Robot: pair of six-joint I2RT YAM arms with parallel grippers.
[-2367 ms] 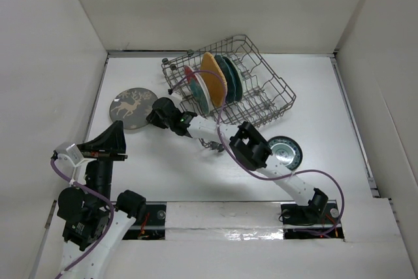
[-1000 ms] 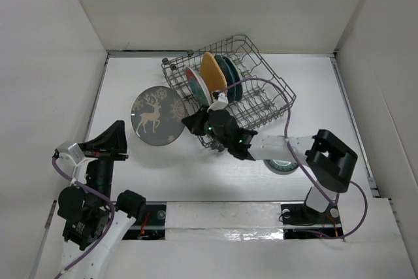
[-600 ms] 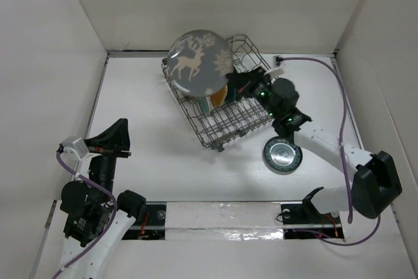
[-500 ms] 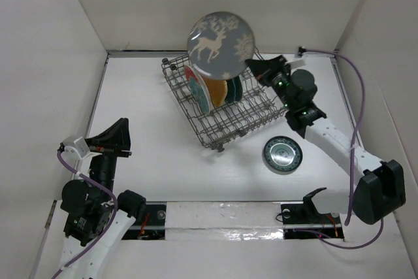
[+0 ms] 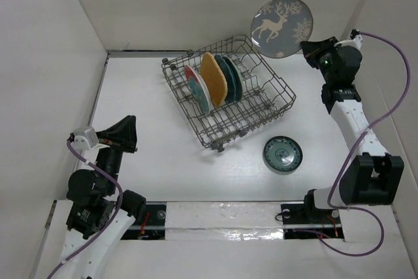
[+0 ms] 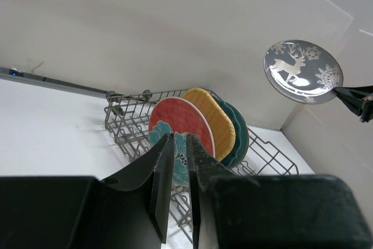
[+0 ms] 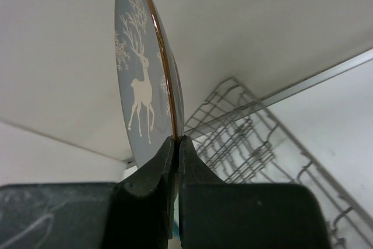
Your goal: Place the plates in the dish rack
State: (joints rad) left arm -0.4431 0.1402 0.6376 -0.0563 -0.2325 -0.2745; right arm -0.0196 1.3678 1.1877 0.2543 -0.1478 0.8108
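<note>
One grey wire dish rack point(image 5: 260, 108) sits at the middle of the white table point(image 5: 157, 161), turned askew so its long side runs from 10 o'clock to 4 o'clock. Plates stand on edge between the tines at its 10 o'clock end: the red plate point(image 5: 191, 81) with teal flowers, the yellow woven plate point(image 5: 213, 80) just behind it, and the teal scalloped plate point(image 5: 232, 78) behind that.

At 2 o'clock from the rack, well above the table and clear of the wires, my right gripper point(image 5: 308, 48) carries the grey deer plate point(image 5: 281, 28). My wrist camera shows both fingers pressed tight on its lower rim, the plate standing upright with the white deer facing 3 o'clock.

At 5 o'clock from the rack, near it but apart, the small dark ringed plate point(image 5: 282, 154) lies flat on the table.

My left gripper point(image 5: 128, 132) hangs at 8 o'clock, well apart from the rack and pointed toward it. Its fingers stand slightly parted, a narrow slit between them, with nothing in it.
</note>
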